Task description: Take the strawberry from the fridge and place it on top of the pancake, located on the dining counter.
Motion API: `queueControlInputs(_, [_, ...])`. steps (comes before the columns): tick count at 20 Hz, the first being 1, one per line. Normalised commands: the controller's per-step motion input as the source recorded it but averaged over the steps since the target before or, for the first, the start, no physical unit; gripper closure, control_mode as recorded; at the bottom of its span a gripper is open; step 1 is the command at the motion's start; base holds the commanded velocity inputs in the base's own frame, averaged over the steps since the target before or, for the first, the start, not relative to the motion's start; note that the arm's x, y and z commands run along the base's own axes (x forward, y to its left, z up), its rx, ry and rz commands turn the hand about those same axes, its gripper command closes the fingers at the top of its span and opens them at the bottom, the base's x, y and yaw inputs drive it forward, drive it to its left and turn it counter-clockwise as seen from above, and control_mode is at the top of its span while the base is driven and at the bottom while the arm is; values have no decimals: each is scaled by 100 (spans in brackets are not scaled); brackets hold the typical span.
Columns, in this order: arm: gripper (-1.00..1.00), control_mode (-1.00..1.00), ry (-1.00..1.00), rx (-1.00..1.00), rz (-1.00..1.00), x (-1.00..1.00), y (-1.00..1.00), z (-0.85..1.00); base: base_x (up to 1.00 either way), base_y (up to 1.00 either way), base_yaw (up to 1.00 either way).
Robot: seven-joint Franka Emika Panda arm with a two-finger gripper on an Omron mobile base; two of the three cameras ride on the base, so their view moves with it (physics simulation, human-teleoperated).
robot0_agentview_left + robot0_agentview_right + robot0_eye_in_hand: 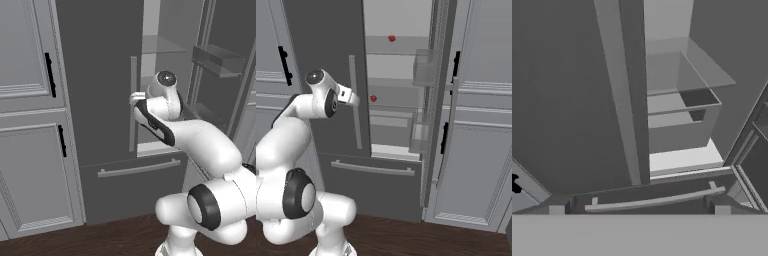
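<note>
Nowhere any legible writing on the fridge (321, 75).

Flat, even, shadowless rendered light

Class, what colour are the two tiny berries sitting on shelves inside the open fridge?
Bright red berries, clearest in the right base view.

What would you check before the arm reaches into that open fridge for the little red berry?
1. Right door of the fridge swung open: ok.
2. A strawberry visible on a middle shelf: ok; a second red berry sits a shelf higher.
3. Gripper open and empty: ok.
4. Gripper level with the middle shelf: ok, roughly.
5. Clear path past the left door's handle: cannot tell.
</note>
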Motion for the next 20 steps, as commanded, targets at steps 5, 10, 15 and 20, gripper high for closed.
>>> queueControlInputs(5, [-100,-100,-1,0,0,56,18,0,0,0,0])
queueControlInputs(10, [-100,-100,0,0,0,44,-6,0,0,0,0])
queueControlInputs(15, [-100,-100,0,0,7,60,0,0,0,0,0])
queueControlInputs(20, [-100,-100,0,0,7,62,0,0,0,0,0])
